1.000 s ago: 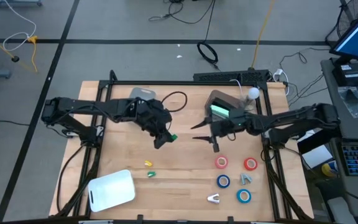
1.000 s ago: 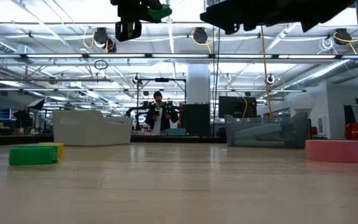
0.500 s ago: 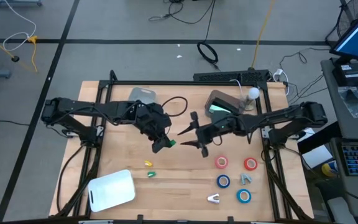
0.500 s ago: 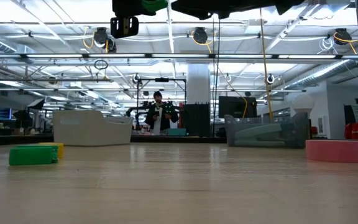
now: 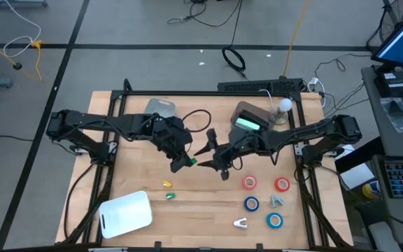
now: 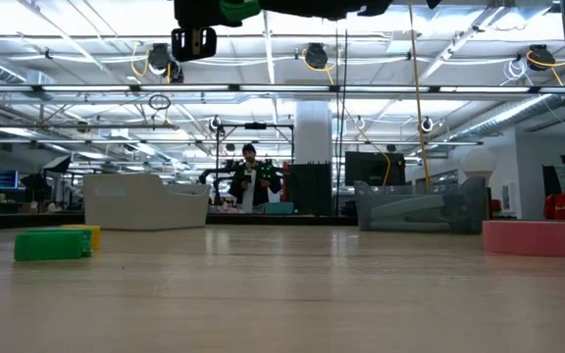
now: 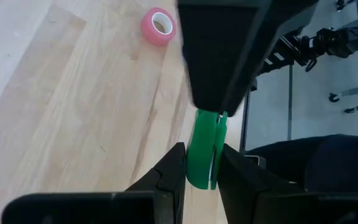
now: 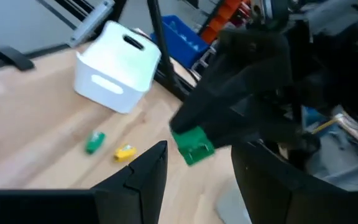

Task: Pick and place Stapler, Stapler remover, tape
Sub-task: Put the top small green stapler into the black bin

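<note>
Overhead, I read the table [image 5: 145,183] as a clock face with the far edge at 12. Near the centre my left gripper [image 5: 182,161] is raised above the wood and pinches a green stapler [image 5: 190,162] between its fingers; in the left wrist view the green body [image 7: 202,149] stands squeezed between the two dark fingers [image 7: 168,171]. My right gripper [image 5: 213,155] reaches in from 3 o'clock with its fingers spread, its tips just beside the green stapler; the right wrist view shows the green piece [image 8: 192,145] ahead of the parted fingers [image 8: 143,172], with nothing between them.

Toward 7 o'clock sits the white bin [image 5: 125,213]. Between it and the centre lie a small yellow piece [image 5: 166,184] and a small green piece [image 5: 170,195], close together. Toward 4 to 5 o'clock lie the four tape rolls: red [image 5: 249,183], red [image 5: 281,185], blue [image 5: 251,204] and blue [image 5: 274,220]. A small metal piece [image 5: 241,223] rests at about 5 o'clock, and another grey piece [image 5: 277,201] lies between the tape rolls. From the low view, a person [image 6: 251,182] stands far back in the room.
</note>
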Controlling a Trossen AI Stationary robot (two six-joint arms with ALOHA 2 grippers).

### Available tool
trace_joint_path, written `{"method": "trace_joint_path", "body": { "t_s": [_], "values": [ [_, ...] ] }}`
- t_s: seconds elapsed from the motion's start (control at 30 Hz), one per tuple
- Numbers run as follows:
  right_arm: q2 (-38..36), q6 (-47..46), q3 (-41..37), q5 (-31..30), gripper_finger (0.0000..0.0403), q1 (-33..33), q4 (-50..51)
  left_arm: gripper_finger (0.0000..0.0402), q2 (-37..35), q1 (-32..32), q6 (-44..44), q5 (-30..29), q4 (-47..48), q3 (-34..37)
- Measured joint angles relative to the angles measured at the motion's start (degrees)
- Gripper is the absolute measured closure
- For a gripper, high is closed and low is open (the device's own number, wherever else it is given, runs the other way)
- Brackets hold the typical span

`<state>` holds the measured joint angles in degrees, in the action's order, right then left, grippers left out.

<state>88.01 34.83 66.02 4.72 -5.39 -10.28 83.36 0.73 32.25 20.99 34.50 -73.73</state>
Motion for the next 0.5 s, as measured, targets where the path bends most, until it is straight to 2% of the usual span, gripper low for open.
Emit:
{"method": "trace_joint_path", "body": {
  "t_s": [0.5],
  "values": [
    [0.0,3.83,-0.02,0.38,0.0229,-0.04,-1.41,0.0325,-0.06,-0.73,2.48,1.51,-1.89,0.0]
  ]
}}
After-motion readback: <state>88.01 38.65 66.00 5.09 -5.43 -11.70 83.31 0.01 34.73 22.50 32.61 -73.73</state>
